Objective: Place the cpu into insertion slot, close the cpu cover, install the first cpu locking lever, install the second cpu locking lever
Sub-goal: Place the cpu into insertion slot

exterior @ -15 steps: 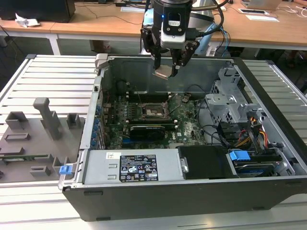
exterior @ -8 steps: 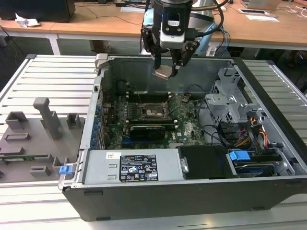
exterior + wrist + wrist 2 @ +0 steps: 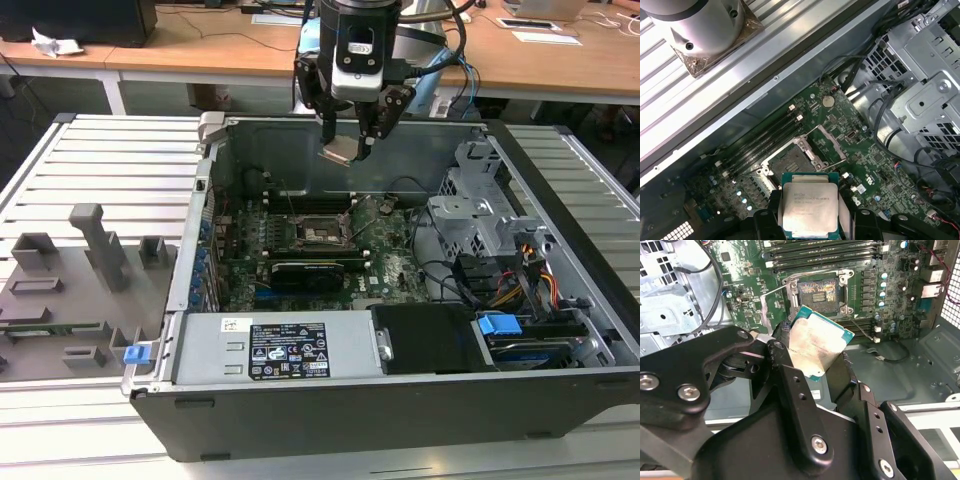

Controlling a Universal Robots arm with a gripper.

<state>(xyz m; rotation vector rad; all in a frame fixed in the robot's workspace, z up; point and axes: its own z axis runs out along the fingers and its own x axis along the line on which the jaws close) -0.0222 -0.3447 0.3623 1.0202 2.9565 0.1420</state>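
Note:
My gripper (image 3: pixel 347 148) hangs above the open computer case, shut on the cpu (image 3: pixel 337 153), a flat silver-beige square chip held tilted between the black fingers (image 3: pixel 781 347). In both wrist views the cpu (image 3: pixel 815 342) (image 3: pixel 810 207) sits well above the motherboard, apart from it. The insertion slot (image 3: pixel 320 232) (image 3: pixel 817 292) (image 3: pixel 790 160) lies bare below, its dark centre uncovered. The cpu cover (image 3: pixel 832 145) (image 3: pixel 769 307) stands swung open beside the slot.
Memory slots (image 3: pixel 765 142) run beside the socket. A black graphics card (image 3: pixel 305 270) lies in front of it, then the power supply (image 3: pixel 265 350). Drive cages and cables (image 3: pixel 490 230) fill the exterior view's right. A grey fixture tray (image 3: pixel 70 290) lies outside the case.

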